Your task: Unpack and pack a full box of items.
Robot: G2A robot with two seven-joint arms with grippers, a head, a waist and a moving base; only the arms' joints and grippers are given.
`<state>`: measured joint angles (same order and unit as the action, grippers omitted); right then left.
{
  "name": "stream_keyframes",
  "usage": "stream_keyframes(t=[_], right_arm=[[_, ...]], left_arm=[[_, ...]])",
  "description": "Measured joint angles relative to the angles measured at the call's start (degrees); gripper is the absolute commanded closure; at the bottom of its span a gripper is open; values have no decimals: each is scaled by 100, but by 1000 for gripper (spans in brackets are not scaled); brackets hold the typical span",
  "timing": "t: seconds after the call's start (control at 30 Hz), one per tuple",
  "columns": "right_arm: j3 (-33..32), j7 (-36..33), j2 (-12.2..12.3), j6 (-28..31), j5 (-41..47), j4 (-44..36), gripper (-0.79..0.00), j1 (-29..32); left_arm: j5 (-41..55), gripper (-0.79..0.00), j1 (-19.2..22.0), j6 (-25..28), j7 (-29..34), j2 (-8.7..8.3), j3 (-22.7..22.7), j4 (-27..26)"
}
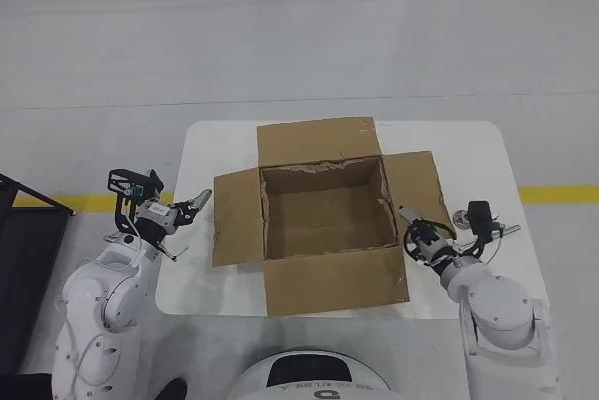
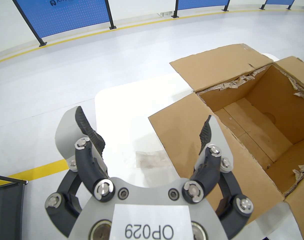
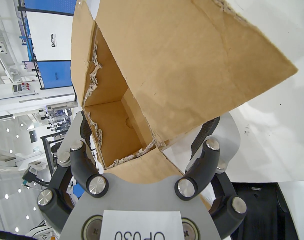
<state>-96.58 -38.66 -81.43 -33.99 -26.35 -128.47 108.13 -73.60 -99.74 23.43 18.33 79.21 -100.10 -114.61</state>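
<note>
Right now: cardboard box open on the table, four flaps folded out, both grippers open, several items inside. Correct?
One error: the cardboard box is empty; the top view shows its bare floor. The rest stands: flaps folded out, left gripper and right gripper both open.

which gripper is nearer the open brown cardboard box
Right. The right gripper is at the right flap of the open brown cardboard box, close to its opening. The left gripper is over the white table, just outside the left flap.
</note>
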Motion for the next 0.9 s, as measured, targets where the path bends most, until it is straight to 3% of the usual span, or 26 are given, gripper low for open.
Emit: stream_keyframes(t=[0.2,0.4,0.9], right_arm=[[-791,-4,31,168,520,-225,-785,480],[-1935,286,-24,751,1871,-71,-785,1165],[-2216,220,22,566,1753,185,-785,1133]], left_arm=[[0,-785,0,0,0,0,0,0],[0,-785,0,0,0,0,0,0],[0,-785,0,0,0,0,0,0]])
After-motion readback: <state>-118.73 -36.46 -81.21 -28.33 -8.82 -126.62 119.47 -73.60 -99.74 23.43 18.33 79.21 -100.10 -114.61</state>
